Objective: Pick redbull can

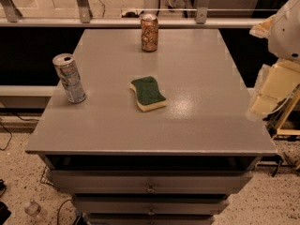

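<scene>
- Redbull can (69, 78) stands upright on the left side of the worktop (201, 78), close to its left edge. The hand (274, 90) is on the opposite side, just off the right edge and well apart from the can, so I judge the reach has not begun.
- The hand is open. Both cans stand on the worktop, so it grips neither.
- Nearest risk: the hand hangs beside the right edge well above the surface, but a low crossing could knock that edge.
- Further out, the green sponge (147, 93) lies near the middle, roughly between hand and can. A low sweep could drag it along, perhaps into the can.
- At the can itself, the body is tall and slim and sits near the drop. An off-centre approach that touches one side first could tip it, and it could roll off the left edge.
- The brown-gold can (149, 32) stands at the far edge, well apart from the target, so only poor aim would take it by mistake.
- Pose: the arm comes in from the right border. A white rounded part sits above, and a cream part slants down and left toward the worktop's right edge. Much of the arm is cut off.
</scene>
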`<action>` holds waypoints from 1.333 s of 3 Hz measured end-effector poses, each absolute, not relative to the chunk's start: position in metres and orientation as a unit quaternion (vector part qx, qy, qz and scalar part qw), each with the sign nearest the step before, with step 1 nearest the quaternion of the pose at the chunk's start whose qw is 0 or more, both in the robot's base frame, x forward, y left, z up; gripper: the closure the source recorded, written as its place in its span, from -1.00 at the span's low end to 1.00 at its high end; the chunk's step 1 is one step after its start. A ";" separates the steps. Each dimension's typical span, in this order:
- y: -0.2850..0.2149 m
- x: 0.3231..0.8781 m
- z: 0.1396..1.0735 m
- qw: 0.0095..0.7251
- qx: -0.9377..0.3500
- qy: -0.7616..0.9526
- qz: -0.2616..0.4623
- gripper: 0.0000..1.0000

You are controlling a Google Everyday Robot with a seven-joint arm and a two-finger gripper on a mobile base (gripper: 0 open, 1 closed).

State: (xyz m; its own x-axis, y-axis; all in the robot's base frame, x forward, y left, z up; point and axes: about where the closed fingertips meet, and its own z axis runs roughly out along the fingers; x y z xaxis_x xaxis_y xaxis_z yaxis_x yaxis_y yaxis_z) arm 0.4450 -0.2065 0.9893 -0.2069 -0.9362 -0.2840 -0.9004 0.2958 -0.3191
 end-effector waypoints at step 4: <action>-0.060 0.516 0.965 0.495 -0.524 0.660 0.212 -1.00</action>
